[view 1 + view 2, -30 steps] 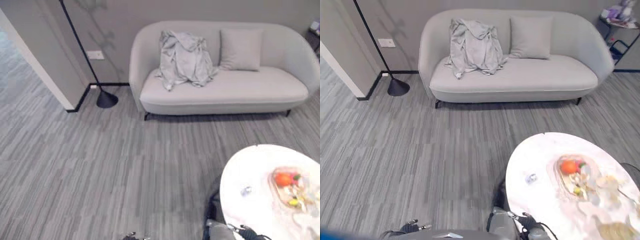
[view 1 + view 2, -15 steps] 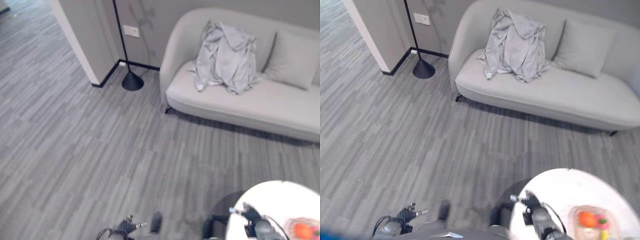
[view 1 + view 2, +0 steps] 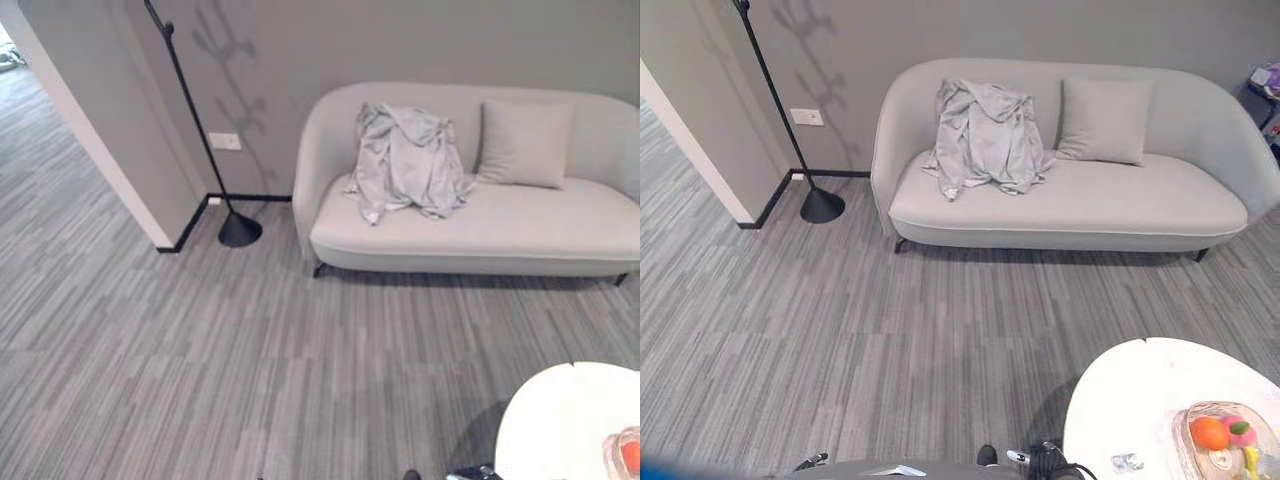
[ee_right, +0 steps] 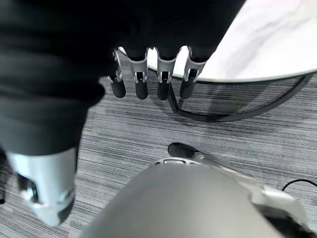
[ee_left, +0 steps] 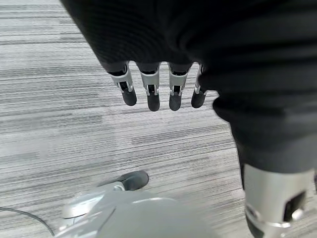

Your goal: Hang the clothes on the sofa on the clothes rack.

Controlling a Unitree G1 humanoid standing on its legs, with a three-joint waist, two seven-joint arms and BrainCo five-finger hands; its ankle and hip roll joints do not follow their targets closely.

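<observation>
Light grey sofa (image 3: 1070, 200): curved back, dark legs, standing against the grey wall (image 3: 970, 30) on the far side of the grey striped carpet (image 3: 840, 330).

Clothes (image 3: 982, 135): pale grey crumpled garment, draped over the sofa's backrest and spilling onto the seat, on the sofa's left part; well apart from both hands and touched by neither.

Cushion (image 3: 1104, 121): grey, square, leaning upright against the backrest just to the right of the clothes.

Clothes rack (image 3: 780, 110): thin black pole rising at a slant from a round black base (image 3: 822, 205) on the carpet, beside the sofa's left end and near the wall corner; its branched shadow falls on the wall. Nothing hangs on the visible part of the pole.

Wall socket (image 3: 806, 117): white plate, low on the wall between the pole and the sofa.

Round white table (image 3: 1140, 410): marbled top, near the robot at lower right, carrying a shallow tray (image 3: 1215, 445) of fruit and a small crumpled wrapper (image 3: 1127, 461).

Left hand (image 5: 151, 87): seen in its wrist view above the carpet, fingers straight and side by side, holding nothing.

Right hand (image 4: 148, 74): seen in its wrist view above the carpet by the table's edge and dark ring foot (image 4: 247, 111), fingers straight, relaxed, empty
</observation>
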